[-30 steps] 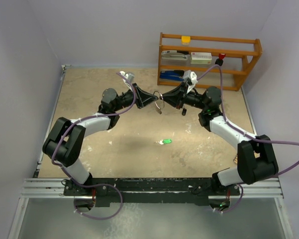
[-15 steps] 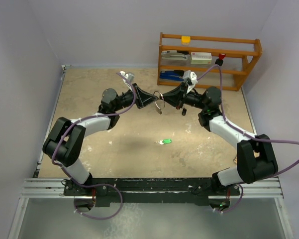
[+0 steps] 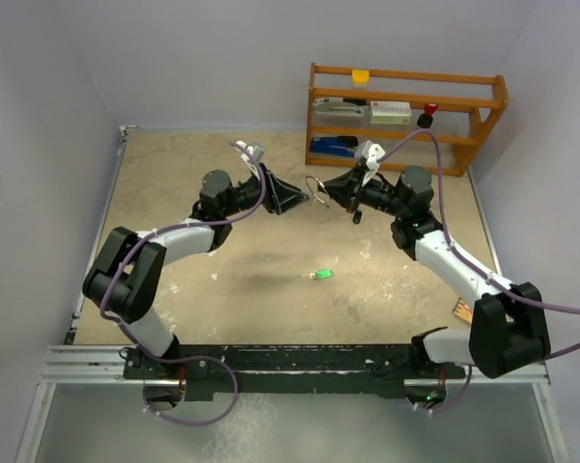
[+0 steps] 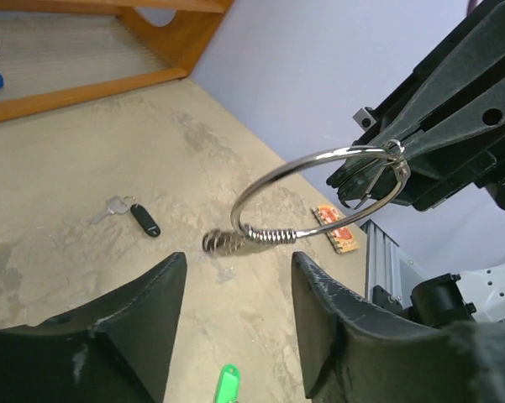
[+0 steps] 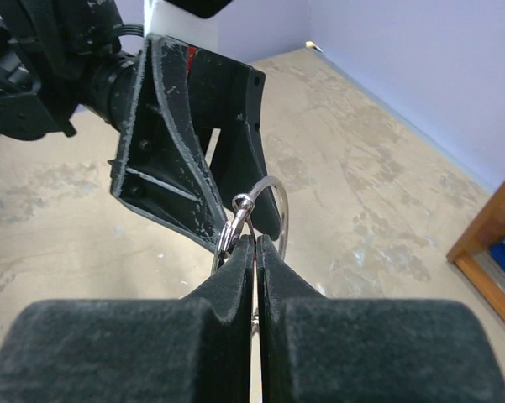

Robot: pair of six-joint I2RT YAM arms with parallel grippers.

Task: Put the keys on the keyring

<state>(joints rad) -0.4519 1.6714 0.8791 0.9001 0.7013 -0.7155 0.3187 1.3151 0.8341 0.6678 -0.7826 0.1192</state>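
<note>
The left gripper, matte black with scuffed wedge-shaped fingers, stands wide apart and holds nothing, its tips just short of the keyring. This thin, shiny wire loop has a tight coil wound on its lower arc. It hangs in the air, pinched at its clasp by the closed flat pads of the right gripper. On the rough tan table below lie a green-headed key and, nearer the right arm, what looks like a black-headed key beside a small silver key.

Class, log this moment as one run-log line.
left pincer: open, clear of keyring | right pincer: shut on keyring, aloft | green key: on table
</note>
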